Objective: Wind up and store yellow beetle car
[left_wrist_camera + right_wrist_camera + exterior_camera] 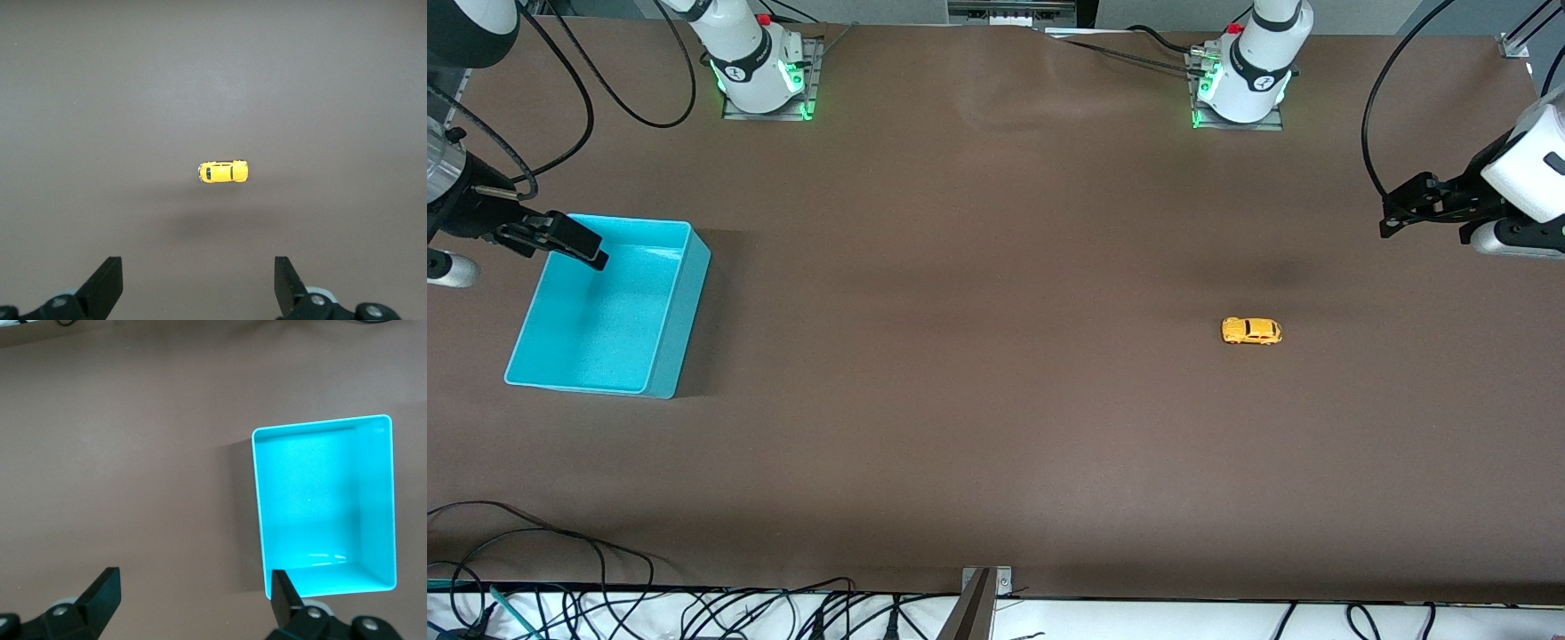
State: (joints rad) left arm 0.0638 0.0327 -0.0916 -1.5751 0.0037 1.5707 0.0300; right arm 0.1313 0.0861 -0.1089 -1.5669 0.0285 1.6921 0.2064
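Observation:
The yellow beetle car stands alone on the brown table, toward the left arm's end; it also shows in the left wrist view. My left gripper hangs open and empty in the air over the table's left-arm end, well apart from the car; its own view shows both fingers spread wide. The turquoise bin is empty and stands at the right arm's end, and it shows in the right wrist view. My right gripper is open and empty over the bin's edge.
The two arm bases stand along the table edge farthest from the front camera. Loose cables and a metal bracket lie at the edge nearest it. Brown table spans between bin and car.

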